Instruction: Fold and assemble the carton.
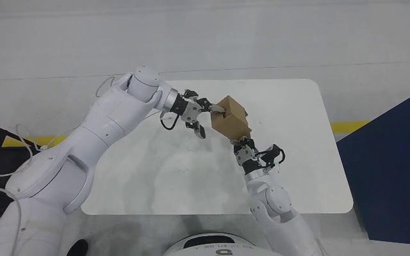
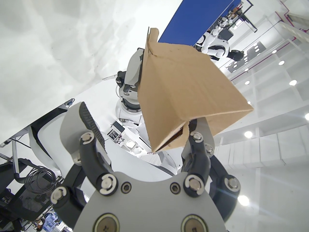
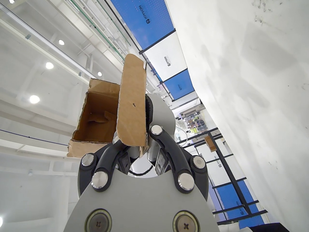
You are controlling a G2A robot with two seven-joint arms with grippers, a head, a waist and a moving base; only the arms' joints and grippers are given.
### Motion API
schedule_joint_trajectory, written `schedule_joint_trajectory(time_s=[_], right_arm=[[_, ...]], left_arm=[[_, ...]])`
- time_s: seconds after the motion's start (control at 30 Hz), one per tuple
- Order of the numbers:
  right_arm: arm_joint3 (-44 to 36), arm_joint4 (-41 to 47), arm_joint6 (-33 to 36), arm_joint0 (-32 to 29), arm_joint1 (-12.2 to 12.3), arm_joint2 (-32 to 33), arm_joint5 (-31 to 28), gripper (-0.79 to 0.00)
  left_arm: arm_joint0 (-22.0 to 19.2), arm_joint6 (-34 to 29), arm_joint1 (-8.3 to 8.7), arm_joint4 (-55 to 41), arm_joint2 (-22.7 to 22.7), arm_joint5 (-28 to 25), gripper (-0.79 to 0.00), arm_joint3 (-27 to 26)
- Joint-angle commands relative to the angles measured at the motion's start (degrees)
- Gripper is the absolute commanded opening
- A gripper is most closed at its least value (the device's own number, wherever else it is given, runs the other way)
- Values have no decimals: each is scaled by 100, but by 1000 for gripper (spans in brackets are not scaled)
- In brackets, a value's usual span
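Where the two arms meet over the far middle of the white table point(image 1: 160, 173), the brown cardboard carton point(image 1: 230, 117) hangs tilted in the air, clear of the tabletop and between the two grippers. Its body is already squared up into a box. In the right wrist view its mouth faces the camera, so the bare inside shows, with rough-edged flaps standing out around the rim. One long flap point(image 3: 132, 102) of the carton point(image 3: 96, 119) runs down into the right gripper point(image 3: 137, 131), whose claw is pressed together on it and pinches the cardboard near its lower edge. In the top view this right gripper point(image 1: 243, 142) comes up from the near side of the table and meets the carton at its near corner. The left gripper point(image 1: 210, 121) sits at the carton's left side with its claw spread wide. In the left wrist view the carton point(image 2: 183, 85) shows its closed brown walls. One finger point(image 2: 196, 143) of the left gripper point(image 2: 140, 117) lies right at the small flap on the box's nearest corner. The other, ribbed finger point(image 2: 90, 119) stands well apart from the cardboard. Beyond the table's right end, a yellow floor stripe point(image 1: 349, 126) and a dark blue panel point(image 1: 378, 173) lie on the grey floor.
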Motion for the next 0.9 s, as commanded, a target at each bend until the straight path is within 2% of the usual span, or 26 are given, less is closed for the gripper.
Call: schedule_joint_trajectory(time_s=[0.0, 0.3, 0.53, 0.6, 0.77, 0.87], right_arm=[[-23, 77, 2, -19, 2, 64, -16, -785], [-86, 305, 4, -79, 5, 244, -38, -785], [-94, 178, -17, -47, 10, 281, -80, -785], [-184, -405, 128, -2, 35, 312, -234, -785], [-139, -3098, 376, 56, 123, 183, -680, -785], [36, -4091, 539, 149, 142, -20, -759, -785]], left_arm=[[0, -48, 45, -37, -93, -48, 0, 70], [219, -235, 443, -366, -801, -235, 0, 258], [722, -87, 741, -616, -1388, -253, 0, 195], [890, -14, 812, -674, -1532, -265, 0, 132], [1300, 246, 939, -781, -1809, -270, 0, -88], [1462, 330, 1003, -783, -1952, -252, 0, -236]])
